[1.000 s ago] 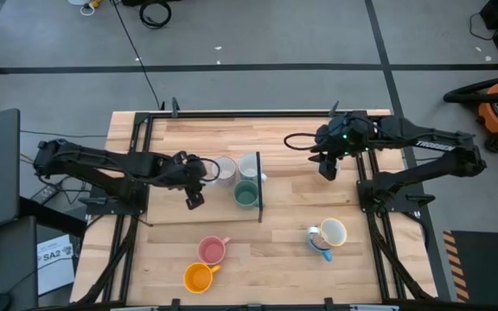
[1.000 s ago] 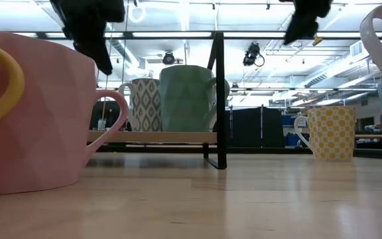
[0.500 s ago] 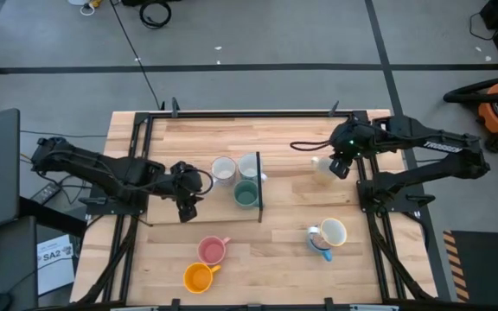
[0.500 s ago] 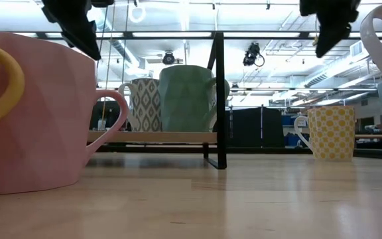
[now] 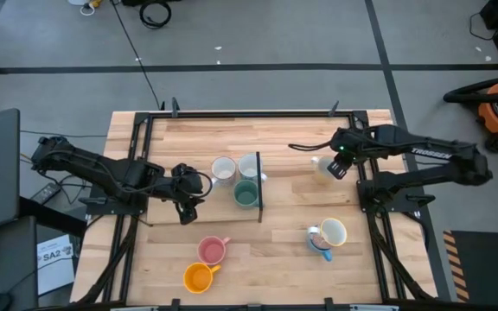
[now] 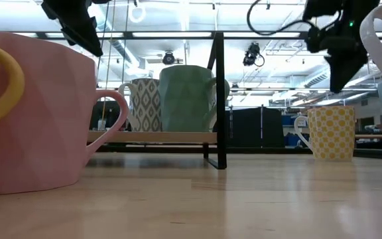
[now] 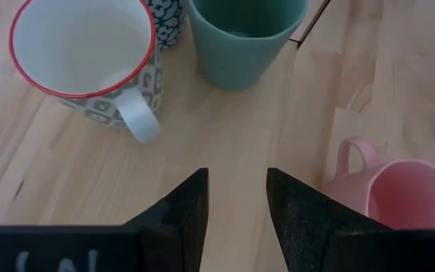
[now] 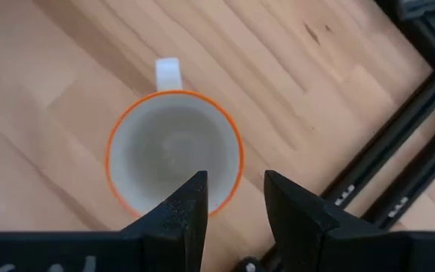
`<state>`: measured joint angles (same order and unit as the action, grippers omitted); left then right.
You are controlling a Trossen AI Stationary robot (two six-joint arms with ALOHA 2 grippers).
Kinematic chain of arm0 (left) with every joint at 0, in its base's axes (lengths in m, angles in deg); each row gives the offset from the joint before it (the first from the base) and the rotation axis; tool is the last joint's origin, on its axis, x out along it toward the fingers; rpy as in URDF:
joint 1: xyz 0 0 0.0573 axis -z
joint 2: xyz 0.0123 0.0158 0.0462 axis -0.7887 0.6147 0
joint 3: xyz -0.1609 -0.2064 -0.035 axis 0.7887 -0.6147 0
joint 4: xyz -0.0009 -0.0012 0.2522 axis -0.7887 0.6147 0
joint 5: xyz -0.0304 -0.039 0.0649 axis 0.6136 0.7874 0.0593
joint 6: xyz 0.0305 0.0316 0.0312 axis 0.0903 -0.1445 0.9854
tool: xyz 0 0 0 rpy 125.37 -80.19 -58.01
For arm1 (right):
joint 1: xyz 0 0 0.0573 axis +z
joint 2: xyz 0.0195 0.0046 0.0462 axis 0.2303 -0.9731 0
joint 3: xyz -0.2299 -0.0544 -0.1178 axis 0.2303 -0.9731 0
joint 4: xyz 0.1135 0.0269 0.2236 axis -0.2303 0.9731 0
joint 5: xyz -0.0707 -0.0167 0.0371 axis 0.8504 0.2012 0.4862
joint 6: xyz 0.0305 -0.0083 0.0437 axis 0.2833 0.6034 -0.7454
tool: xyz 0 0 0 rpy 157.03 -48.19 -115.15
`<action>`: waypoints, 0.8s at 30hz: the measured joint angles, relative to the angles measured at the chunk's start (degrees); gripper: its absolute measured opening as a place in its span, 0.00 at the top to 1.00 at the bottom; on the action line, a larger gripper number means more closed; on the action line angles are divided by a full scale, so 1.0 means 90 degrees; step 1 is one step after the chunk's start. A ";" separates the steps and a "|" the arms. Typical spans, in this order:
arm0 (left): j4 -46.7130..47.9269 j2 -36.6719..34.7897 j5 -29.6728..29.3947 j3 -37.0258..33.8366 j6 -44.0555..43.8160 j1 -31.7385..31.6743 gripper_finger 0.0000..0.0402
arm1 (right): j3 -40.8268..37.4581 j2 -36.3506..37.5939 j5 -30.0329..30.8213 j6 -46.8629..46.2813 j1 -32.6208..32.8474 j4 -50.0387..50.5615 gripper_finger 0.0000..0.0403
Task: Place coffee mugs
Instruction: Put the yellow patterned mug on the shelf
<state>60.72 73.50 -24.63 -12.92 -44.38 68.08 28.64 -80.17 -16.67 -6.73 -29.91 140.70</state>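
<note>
A yellow checked mug [image 6: 331, 133] with an orange rim [image 8: 174, 155] stands upright at the table's right. My right gripper [image 8: 235, 200] hovers open just above its rim, pointing steeply down and touching nothing. A patterned mug [image 7: 81, 64], another white mug [image 5: 249, 164] and a teal-green mug [image 7: 246, 38] stand on a low wooden shelf [image 6: 151, 137]. My left gripper [image 7: 236, 200] hangs open over the bare left part of that shelf. A pink mug [image 5: 212, 250] and an orange mug [image 5: 197, 277] rest near the front edge. A cream mug [image 5: 332, 231] sits on a blue mug [image 5: 320, 249].
A black upright frame [image 5: 258, 186] bounds the shelf's right side. Black rails [image 8: 399, 143] run along the table's right edge close to the yellow mug. Bare wood [image 5: 292, 207] lies between the shelf and the right-hand mugs.
My right gripper has come down over the yellow mug, shifting a little toward the table's right edge and rolling as it sank. My left gripper has shifted a little toward the table's near edge. No mug has moved.
</note>
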 joint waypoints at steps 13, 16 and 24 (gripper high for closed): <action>-0.0091 0.0007 0.0000 -0.0002 0.0000 -0.0002 0.65 | -0.0616 -0.0005 -0.0301 0.0600 -0.0945 -0.0875 0.66; -0.0092 0.0007 0.0000 -0.0002 -0.0002 -0.0002 0.65 | -0.0818 -0.0005 -0.0489 0.0716 -0.1069 -0.1092 0.66; -0.0095 0.0007 0.0000 -0.0002 0.0000 -0.0002 0.65 | -0.1517 -0.0010 -0.0824 0.0815 -0.1229 -0.1743 0.66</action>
<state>59.86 73.56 -24.63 -12.94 -44.38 68.06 14.99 -80.26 -24.09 0.61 -40.97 125.01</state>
